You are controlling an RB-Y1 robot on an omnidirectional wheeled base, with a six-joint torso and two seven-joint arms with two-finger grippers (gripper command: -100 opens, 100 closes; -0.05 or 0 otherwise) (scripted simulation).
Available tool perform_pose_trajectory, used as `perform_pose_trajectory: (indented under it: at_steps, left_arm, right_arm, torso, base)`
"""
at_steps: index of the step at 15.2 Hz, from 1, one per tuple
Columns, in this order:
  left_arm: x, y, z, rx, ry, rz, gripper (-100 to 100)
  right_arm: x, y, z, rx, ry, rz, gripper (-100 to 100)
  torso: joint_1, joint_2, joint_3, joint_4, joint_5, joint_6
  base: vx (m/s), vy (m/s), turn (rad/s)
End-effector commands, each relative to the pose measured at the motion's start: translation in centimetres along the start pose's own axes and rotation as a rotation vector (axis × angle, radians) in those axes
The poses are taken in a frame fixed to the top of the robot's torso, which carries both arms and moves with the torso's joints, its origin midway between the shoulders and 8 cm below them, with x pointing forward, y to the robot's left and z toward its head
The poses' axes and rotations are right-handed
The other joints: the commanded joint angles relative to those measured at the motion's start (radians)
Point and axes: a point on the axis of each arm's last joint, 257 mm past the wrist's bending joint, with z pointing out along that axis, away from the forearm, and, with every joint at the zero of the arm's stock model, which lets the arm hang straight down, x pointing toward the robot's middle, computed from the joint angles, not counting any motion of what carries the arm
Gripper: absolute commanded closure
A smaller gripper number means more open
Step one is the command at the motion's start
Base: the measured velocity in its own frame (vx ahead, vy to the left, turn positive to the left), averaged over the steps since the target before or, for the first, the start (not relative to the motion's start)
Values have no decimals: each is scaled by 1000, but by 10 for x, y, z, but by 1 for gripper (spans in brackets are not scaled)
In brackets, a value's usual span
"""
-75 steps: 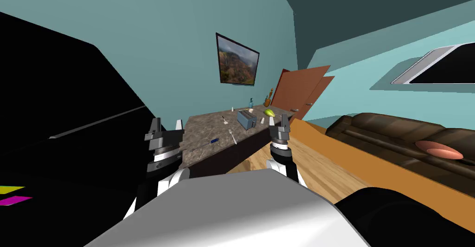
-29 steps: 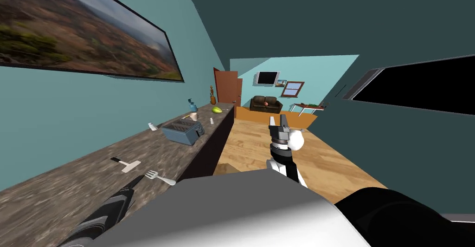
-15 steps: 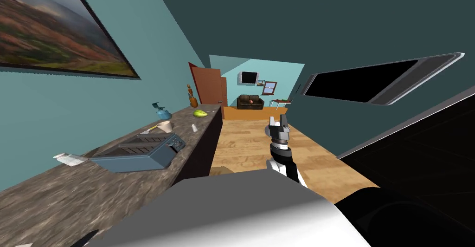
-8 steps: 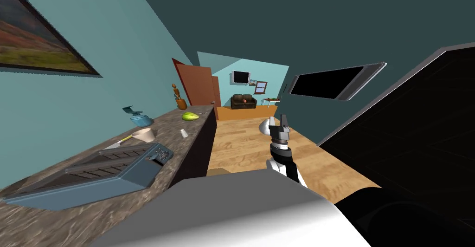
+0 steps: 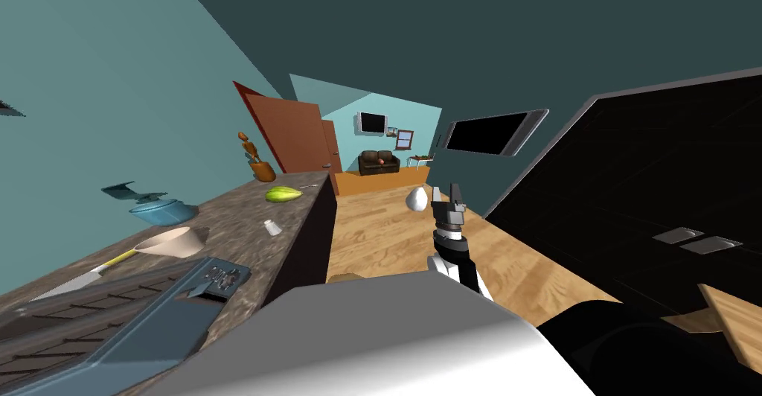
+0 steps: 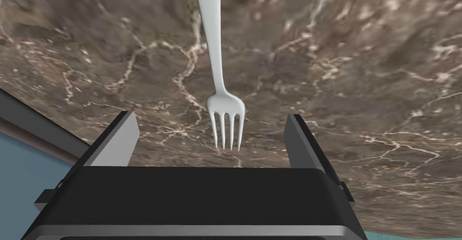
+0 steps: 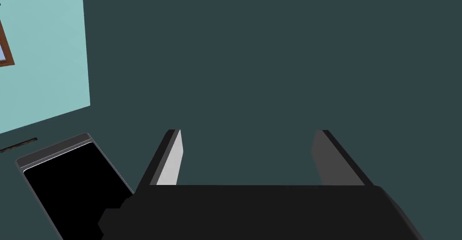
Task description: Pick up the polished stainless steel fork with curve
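A pale silver fork [image 6: 218,66] lies flat on the brown marbled counter [image 6: 352,70]. Its tines point toward my left gripper [image 6: 212,129], which hangs just above the counter, open, with the tines midway between the two fingers [image 6: 118,140]. Nothing is held. My right gripper [image 5: 447,196] is raised over the wooden floor, off the counter's end, and its fingers [image 7: 171,160] stand open and empty.
Along the counter [image 5: 223,228] in the head view stand a blue-grey toaster [image 5: 126,324], a beige scoop [image 5: 175,243], a small white shaker [image 5: 272,227], a blue pot [image 5: 160,211], a green fruit [image 5: 283,193] and a brown holder [image 5: 259,168]. Wooden floor [image 5: 379,228] runs past the counter's end.
My head camera has kept turning along the counter, so the toaster has slid to the lower left corner and the fork has left that view. My right arm holds its raised pose.
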Motion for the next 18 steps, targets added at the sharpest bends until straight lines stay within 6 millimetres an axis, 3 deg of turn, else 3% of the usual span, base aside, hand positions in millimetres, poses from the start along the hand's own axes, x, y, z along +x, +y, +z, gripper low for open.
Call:
perform_pose_trajectory:
  at_steps: [1,5,6,11,13,14,18]
  left_arm:
    - [5,21,-2,-60,8,-8,-100]
    - [12,58,-8,-159,28,-26,-100]
    - [10,47,-6,-132,23,-21,-100]
    - [12,55,16,-149,23,-49,-100]
    - [12,54,14,-148,23,-47,-100]
    - [12,55,14,-149,22,-48,100]
    - [12,56,14,-153,21,-49,100]
  right_arm:
    - [0,0,0,0,0,0,0]
    - [0,0,0,0,0,0,0]
    - [0,0,0,0,0,0,0]
    - [0,0,0,0,0,0,0]
    - [0,0,0,0,0,0,0]
    - [0,0,0,0,0,0,0]
    - [0,0,0,0,0,0,0]
  torso:
    - [0,0,0,0,0,0]
    - [0,0,0,0,0,0]
    - [0,0,0,0,0,0]
    - [-3,4,2,1,-1,0]
    - [-3,5,3,2,0,0]
    - [-1,5,3,2,1,-1]
    - [2,4,3,3,4,1]
  base:
    - [20,24,-197]
    - [24,32,-236]
    - [12,22,-71]
    - [-26,-4,-78]
    - [-29,-5,-52]
    - [-6,-3,0]
    - [-3,-1,7]
